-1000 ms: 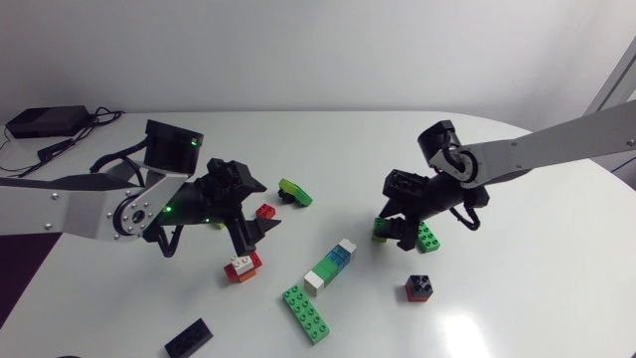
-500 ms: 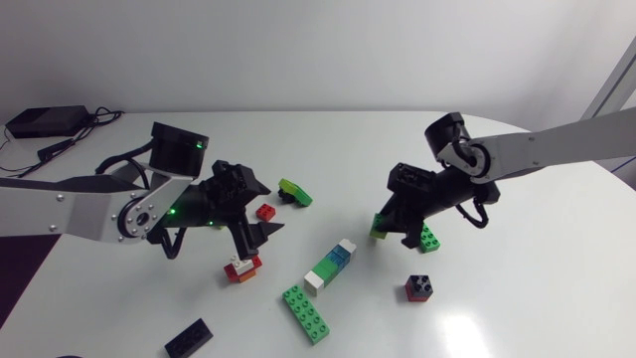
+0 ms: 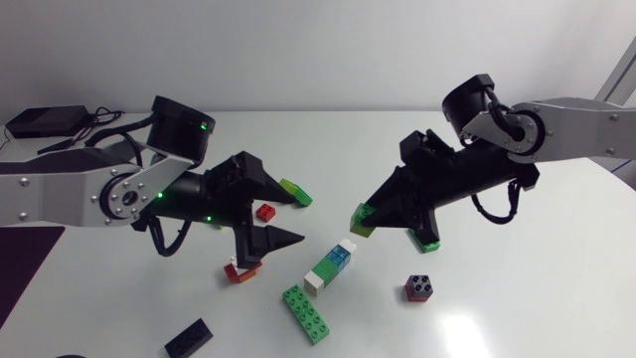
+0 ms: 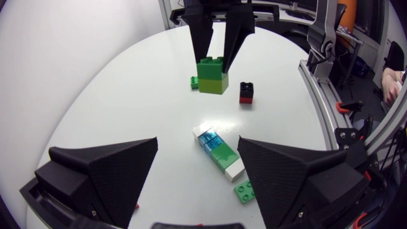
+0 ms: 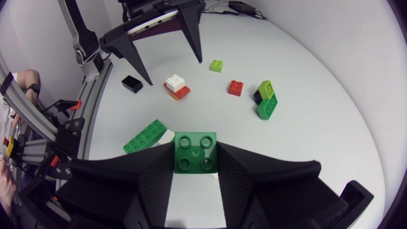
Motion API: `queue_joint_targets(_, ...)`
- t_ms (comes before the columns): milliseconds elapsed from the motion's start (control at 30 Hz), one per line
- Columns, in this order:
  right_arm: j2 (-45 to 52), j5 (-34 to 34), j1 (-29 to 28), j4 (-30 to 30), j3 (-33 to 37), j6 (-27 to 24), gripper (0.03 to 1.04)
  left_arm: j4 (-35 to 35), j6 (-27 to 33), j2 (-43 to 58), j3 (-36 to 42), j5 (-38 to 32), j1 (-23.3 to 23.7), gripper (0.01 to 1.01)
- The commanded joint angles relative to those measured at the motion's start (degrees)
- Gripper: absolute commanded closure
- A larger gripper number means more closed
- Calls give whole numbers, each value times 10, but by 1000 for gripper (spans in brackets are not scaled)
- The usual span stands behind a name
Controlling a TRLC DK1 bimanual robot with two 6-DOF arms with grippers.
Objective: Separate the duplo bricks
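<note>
Head view first. My right gripper has its fingers clamped on the green-and-lime stack, which sits just past the striped row on the right arm's side. My left gripper is on the row's other side with its fingers spread wide and nothing in them. The red-and-white pair lies just beside the row, under that left gripper.

Left wrist view now. My left fingers stand wide apart and the striped row lies on the desk between and just ahead of them, its long axis running slantwise. Straight ahead beyond the row, the stack stands upright in the right fingers, which pinch only the green top. The lime half below is bare.

Right wrist view. The right fingers are closed on the green brick, studs facing the camera.

My call is that the left arm takes the lime half, so I need a straight run over the row.
</note>
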Motion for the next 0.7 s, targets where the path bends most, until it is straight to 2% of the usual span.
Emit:
queue_joint_targets(0, -23, -16, 15, -5, -1, 16, 898, -21, -15, 5, 29, 23, -9, 154)
queue_joint_targets(267, -60, -42, 35, 4, -15, 33, 898, -74, -22, 49, 85, 79, -11, 154)
queue_joint_targets(667, -44, -81, 38, 15, -16, 28, 898, -103, -29, 97, 135, 125, -13, 156)
